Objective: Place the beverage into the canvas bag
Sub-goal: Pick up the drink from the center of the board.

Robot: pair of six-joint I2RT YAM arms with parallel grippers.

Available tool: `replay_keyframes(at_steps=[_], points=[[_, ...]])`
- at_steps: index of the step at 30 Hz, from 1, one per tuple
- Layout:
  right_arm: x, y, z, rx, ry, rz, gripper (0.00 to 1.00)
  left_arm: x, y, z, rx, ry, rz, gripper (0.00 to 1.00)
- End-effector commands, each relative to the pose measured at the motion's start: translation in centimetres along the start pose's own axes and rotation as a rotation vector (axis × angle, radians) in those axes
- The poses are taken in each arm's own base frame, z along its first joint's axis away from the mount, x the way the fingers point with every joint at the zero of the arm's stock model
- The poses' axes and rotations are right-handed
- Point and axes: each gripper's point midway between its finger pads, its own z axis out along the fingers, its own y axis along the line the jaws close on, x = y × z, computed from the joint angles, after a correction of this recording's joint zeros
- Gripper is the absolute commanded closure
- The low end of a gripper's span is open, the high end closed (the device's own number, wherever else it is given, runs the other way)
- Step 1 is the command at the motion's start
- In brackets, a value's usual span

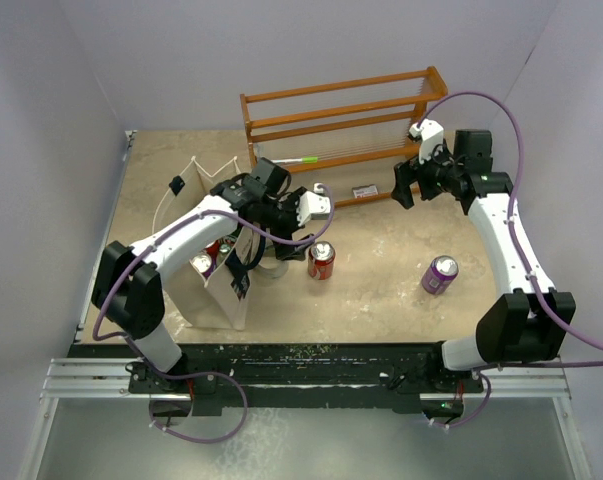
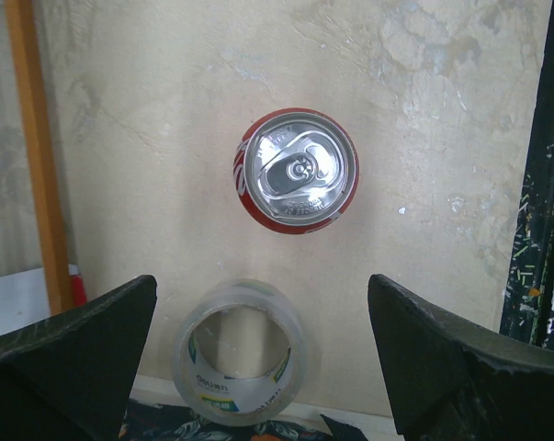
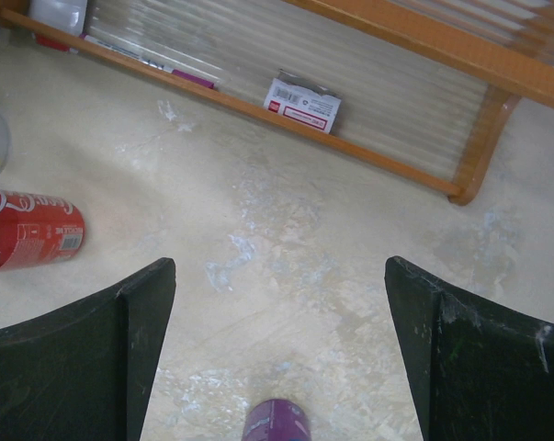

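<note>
Red beverage can [image 2: 296,171] stands upright on the table [image 1: 381,290], seen lid-on from the left hand [image 2: 263,287]. That hand hangs above it with its jaws spread wide and nothing between them. In the wrist view the can lies at twelve o'clock of the gap, not yet centred between the fingers [image 2: 84,354]. A clear tape roll [image 2: 240,354] sits just beside the can at six o'clock, nearer the hand.

The step in hand looks like the reach for the grasp. To do it well, the hand should shift forward until the can is midway between the fingers, then descend and close on the can's wall below the rim, keeping clear of the tape roll.

In the top view the canvas bag [image 1: 213,300] stands open at nine o'clock of the can, with other can tops showing inside. Farther out, the right hand [image 1: 405,186] is also open and empty, near the wooden rack [image 1: 341,122]. A purple can [image 1: 440,274] lies at three o'clock.
</note>
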Motion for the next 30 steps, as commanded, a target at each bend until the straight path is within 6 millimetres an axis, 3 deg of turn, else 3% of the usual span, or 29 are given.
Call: replay_keyframes(at_steps=[1,8,15,22,30], points=[[-1.1,-0.4,-1.4,0.007,-0.072,0.014,0.04,0.4,-0.1,1.9,0.046,0.006,0.079,0.01],[-0.5,-2.2,-2.4,0.068,-0.092,0.057,0.04,1.5,-1.0,5.9,0.123,0.037,0.148,0.01],[0.8,-3.1,-3.3,0.089,-0.095,0.106,0.04,-0.2,-1.5,8.2,0.123,0.019,0.183,0.02],[1.8,-3.4,-3.9,0.095,-0.101,0.145,0.05,-1.3,-1.8,8.5,0.113,0.011,0.187,0.1],[2.3,-3.3,-3.8,0.087,-0.099,0.16,0.05,-1.9,-2.3,8.5,0.128,0.0,0.181,0.27]])
